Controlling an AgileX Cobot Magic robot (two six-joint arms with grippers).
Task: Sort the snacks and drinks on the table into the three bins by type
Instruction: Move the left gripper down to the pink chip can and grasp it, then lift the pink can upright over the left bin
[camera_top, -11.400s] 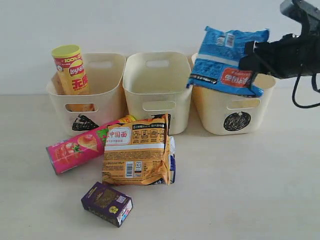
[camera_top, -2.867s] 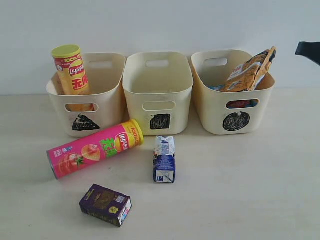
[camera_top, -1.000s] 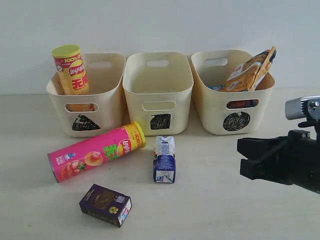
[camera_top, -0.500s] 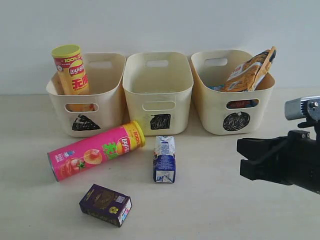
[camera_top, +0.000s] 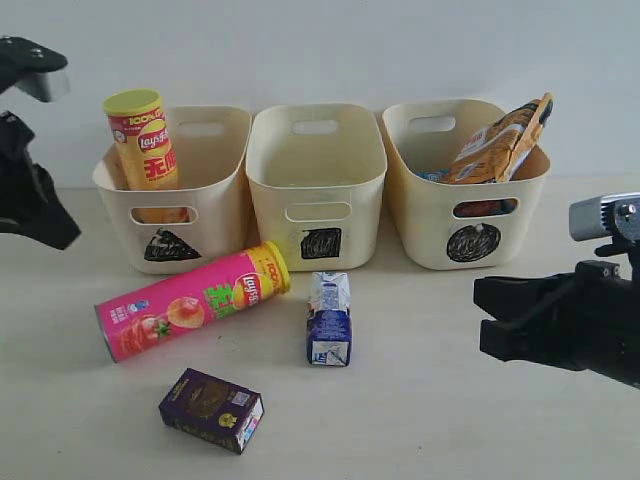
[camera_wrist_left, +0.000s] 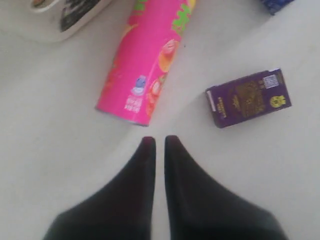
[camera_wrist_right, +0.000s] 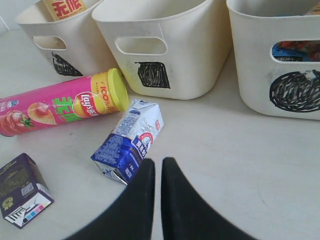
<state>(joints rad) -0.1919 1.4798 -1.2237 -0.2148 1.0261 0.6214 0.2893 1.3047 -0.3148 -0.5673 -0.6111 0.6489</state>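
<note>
On the table (camera_top: 430, 410) a pink chip tube (camera_top: 190, 303) lies on its side, with a blue and white carton (camera_top: 329, 318) beside it and a dark purple carton (camera_top: 212, 410) nearer the front. A yellow chip tube (camera_top: 143, 140) stands in the triangle bin (camera_top: 215, 215). The square bin (camera_top: 316, 185) shows nothing inside. In the circle bin (camera_top: 430, 230) the orange noodle packet (camera_top: 500, 140) leans over a blue packet (camera_top: 483, 208). My left gripper (camera_wrist_left: 159, 141) is shut and empty, hovering near the pink tube's (camera_wrist_left: 145, 65) end. Shut and empty too, my right gripper (camera_wrist_right: 157, 162) sits well to the right of the blue carton (camera_wrist_right: 130, 140).
The three bins stand in a row against a white wall. My left arm (camera_top: 30, 190) hangs at the left edge, beside the triangle bin. My right arm (camera_top: 570, 320) reaches in low from the right, in front of the circle bin.
My left arm has come into the exterior view at the far left. The pink tube has rolled slightly. My right arm has held still for the last second.
</note>
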